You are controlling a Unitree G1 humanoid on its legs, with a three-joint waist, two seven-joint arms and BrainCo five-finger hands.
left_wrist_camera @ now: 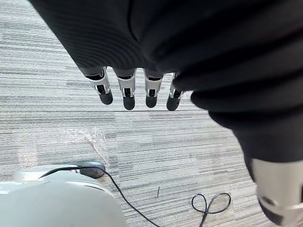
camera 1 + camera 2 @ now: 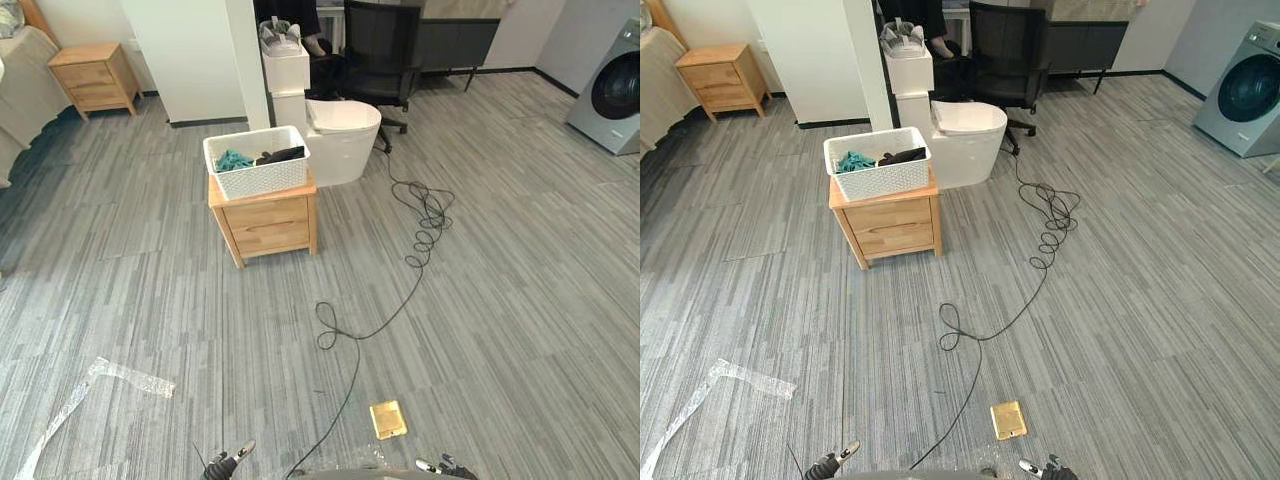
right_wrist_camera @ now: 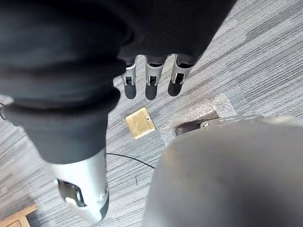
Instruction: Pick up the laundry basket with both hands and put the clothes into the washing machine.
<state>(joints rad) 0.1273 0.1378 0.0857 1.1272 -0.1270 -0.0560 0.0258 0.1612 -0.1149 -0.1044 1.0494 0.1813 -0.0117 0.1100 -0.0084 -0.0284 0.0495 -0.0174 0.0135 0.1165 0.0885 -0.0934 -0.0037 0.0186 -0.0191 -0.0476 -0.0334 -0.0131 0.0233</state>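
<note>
A white laundry basket point(image 2: 257, 165) holding teal and dark clothes point(image 2: 236, 159) stands on a small wooden nightstand point(image 2: 266, 224) a few steps ahead on the grey floor. The washing machine point(image 2: 612, 88) is far off at the back right, its round door dark. My left hand point(image 1: 127, 91) hangs low beside me with straight fingers and holds nothing; its fingertips point(image 2: 229, 462) peek in at the near edge. My right hand point(image 3: 150, 82) hangs the same way, open and empty, over the floor by a brass plate point(image 3: 140, 123).
A white toilet point(image 2: 338, 134) stands just behind the nightstand, with a black office chair point(image 2: 381, 48) beyond it. A second nightstand point(image 2: 95, 76) is at the far left. A brass floor plate point(image 2: 388, 419) and a clear plastic strip point(image 2: 92, 392) lie near me.
</note>
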